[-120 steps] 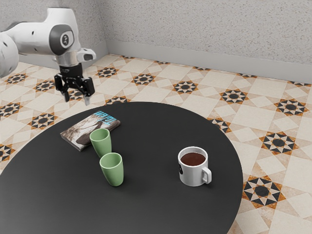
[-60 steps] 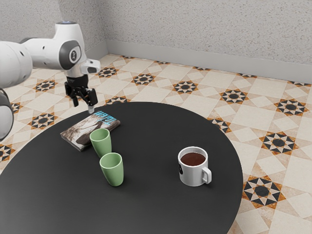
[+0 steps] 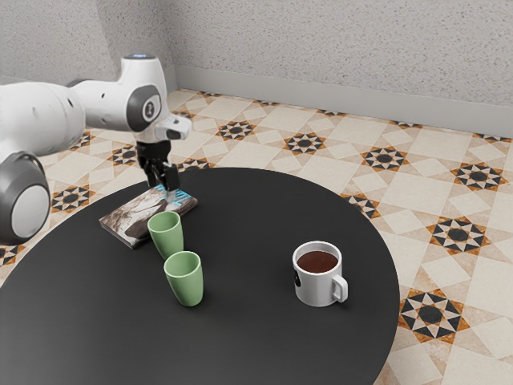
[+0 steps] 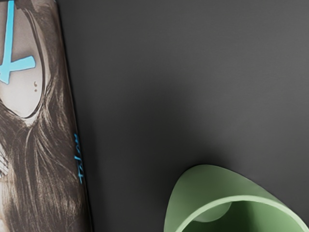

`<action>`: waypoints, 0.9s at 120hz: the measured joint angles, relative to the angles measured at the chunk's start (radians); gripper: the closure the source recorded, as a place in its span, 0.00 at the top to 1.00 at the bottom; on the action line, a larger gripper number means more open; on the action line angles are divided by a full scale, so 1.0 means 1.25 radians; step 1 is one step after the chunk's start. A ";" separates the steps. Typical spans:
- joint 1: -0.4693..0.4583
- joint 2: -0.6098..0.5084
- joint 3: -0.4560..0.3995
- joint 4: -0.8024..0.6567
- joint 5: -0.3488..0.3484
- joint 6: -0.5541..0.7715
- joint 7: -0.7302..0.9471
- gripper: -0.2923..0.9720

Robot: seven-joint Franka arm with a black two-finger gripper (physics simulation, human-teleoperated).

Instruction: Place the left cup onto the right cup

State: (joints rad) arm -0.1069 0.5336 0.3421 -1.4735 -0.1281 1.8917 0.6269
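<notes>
- Arm (image 3: 56,116) is white & comes in from the exterior view's left, bent down over the far side of the bench (image 3: 264,208)
- Claw (image 3: 169,191) is black, points down & hangs low over the far end of the book (image 3: 132,218)
- Claw is seen side-on, so can't tell if it's spread or pressed together
- 2 green cups stand upright on the bench, open tops up, near each other but apart
- Far green cup (image 3: 165,233) is just beside the book's long edge, close to the claw
- Near green cup (image 3: 183,277) is closer to the camera & a bit to the exterior view's right of the far one
- Each cup stands on its own, not one on the other yet
- Wrist view: rim of the far green cup (image 4: 227,205) just under the hand, w/ a strip of dark bench (image 4: 193,72) btw it & the book (image 4: 38,135)
- Book lies flat, cover w/ brown hair & blue letters
- White mug (image 3: 319,273) w/ brown drink stands well apart from the cups, toward the exterior view's right, handle on that side too
- Bench is round & black; floor (image 3: 449,184) has star tiles
</notes>
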 joint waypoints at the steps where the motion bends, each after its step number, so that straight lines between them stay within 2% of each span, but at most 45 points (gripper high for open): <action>1: -0.001 0.000 0.000 -0.001 0.000 0.001 0.002 0.76; 39: -0.007 -0.067 0.002 -0.117 -0.002 0.064 0.041 0.76; 108: -0.006 -0.025 0.006 -0.124 -0.005 0.108 0.013 0.76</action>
State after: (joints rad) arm -0.1143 0.5028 0.3497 -1.6289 -0.1339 2.0273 0.6432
